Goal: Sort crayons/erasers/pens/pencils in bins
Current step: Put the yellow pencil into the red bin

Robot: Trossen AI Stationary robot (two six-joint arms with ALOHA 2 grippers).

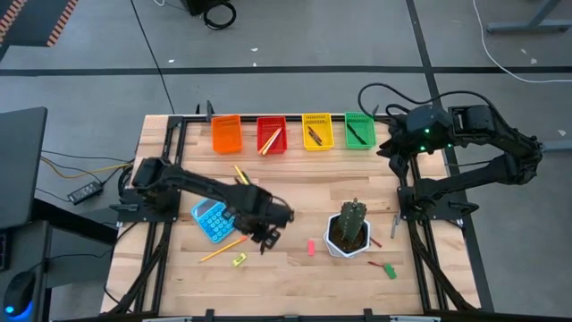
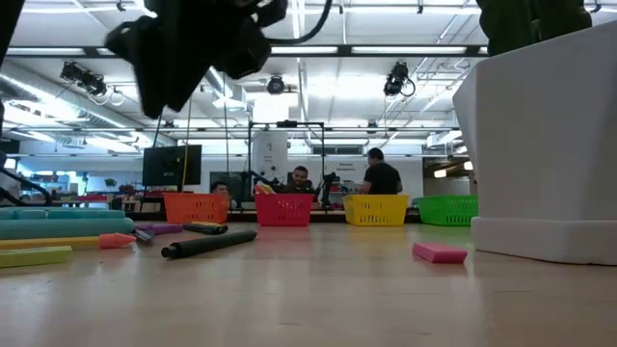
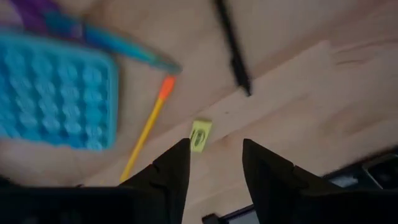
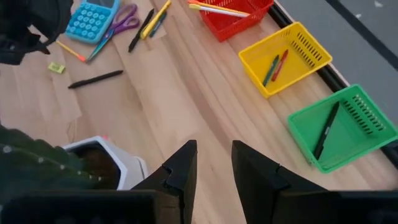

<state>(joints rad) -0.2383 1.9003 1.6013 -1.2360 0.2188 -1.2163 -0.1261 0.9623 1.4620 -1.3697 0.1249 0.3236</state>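
My left gripper [image 1: 268,228] hangs open and empty above the table's middle; its own view [image 3: 214,158] looks down on a yellow-green eraser [image 3: 199,135], a yellow pencil [image 3: 144,137] and a black pen [image 3: 233,46], all lying flat. My right gripper [image 4: 214,165] waits open and empty at the far right [image 1: 393,150]. The orange [image 1: 226,134], red [image 1: 271,134], yellow [image 1: 316,131] and green [image 1: 359,130] bins stand in a row at the far edge. The red bin holds pencils [image 4: 217,9], the yellow bin crayons [image 4: 277,65], the green bin a black pen [image 4: 326,130]. A pink eraser [image 1: 311,247] lies near the pot.
A blue calculator [image 1: 212,221] and purple-handled scissors [image 4: 121,18] lie left of centre. A white cactus pot [image 1: 349,233] stands right of centre, with a green eraser and a red crayon [image 1: 384,266] beside it. More pens and pencils [image 4: 152,18] lie by the scissors. People sit beyond the table [image 2: 376,178].
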